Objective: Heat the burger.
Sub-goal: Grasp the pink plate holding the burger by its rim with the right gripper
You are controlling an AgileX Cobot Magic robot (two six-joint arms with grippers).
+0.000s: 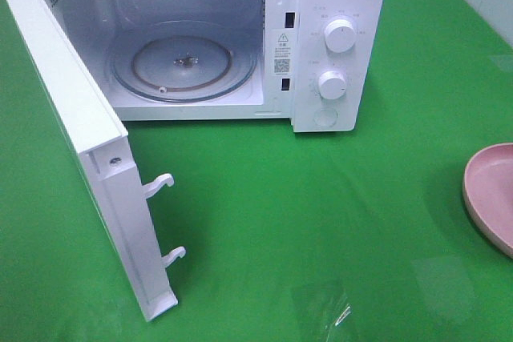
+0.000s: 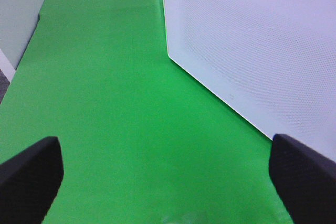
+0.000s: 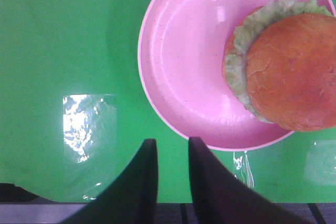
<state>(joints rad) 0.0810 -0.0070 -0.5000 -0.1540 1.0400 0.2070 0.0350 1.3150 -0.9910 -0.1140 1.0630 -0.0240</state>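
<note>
The burger [image 3: 286, 69], brown bun over green lettuce, sits on the right side of a round pink plate [image 3: 184, 61] in the right wrist view. My right gripper [image 3: 172, 142] hovers above the green cloth just short of the plate's near rim, its dark fingers a narrow gap apart with nothing between them. In the exterior high view only the plate's edge [image 1: 490, 194] shows at the right border; the burger and both arms are out of that frame. My left gripper [image 2: 165, 145] stands wide open and empty over the cloth beside the microwave door [image 2: 252, 40].
The white microwave [image 1: 341, 6] stands at the back with its door [image 1: 72, 118] swung wide toward the front left. Its glass turntable [image 1: 184, 58] is bare. Two knobs [image 1: 340, 36] sit on the right panel. Green cloth [image 1: 321, 222] lies between microwave and plate.
</note>
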